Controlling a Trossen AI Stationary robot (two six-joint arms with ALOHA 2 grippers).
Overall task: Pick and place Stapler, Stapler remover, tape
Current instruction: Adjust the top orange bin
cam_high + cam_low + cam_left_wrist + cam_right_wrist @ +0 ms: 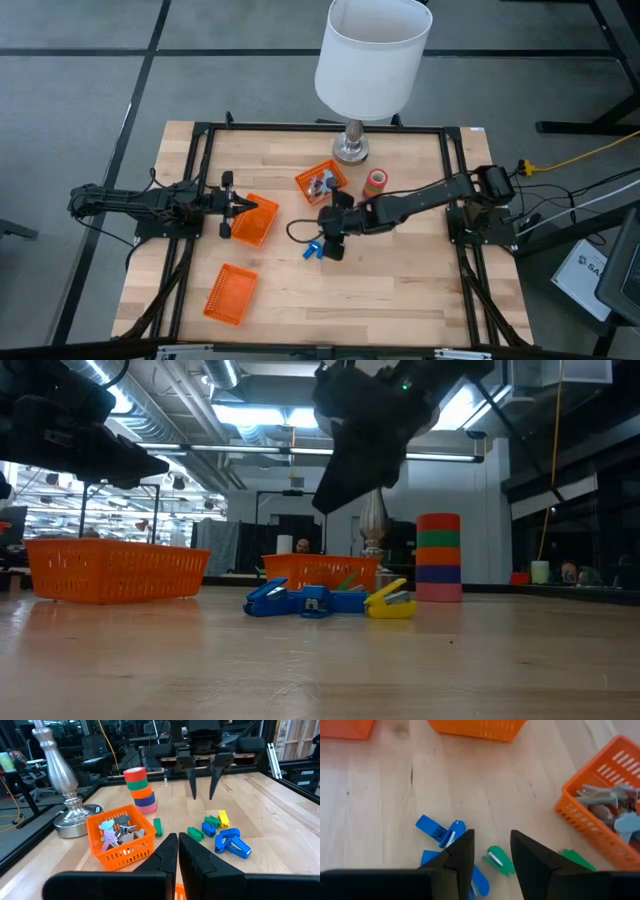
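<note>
hovering with fingers spread over the small blue stapler removers [437, 831], the right gripper [491, 851] should pinch one across its light, stiff, slippery plastic sides; left gripper [178, 851] clenched empty.

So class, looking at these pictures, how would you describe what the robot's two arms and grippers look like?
Both arms are black, slender and jointed, with black cables running alongside. The left gripper ends in two dark, flat, tapering fingers. The right gripper has the same two narrow pointed black fingers under a blocky black housing. No markings are legible.
</note>
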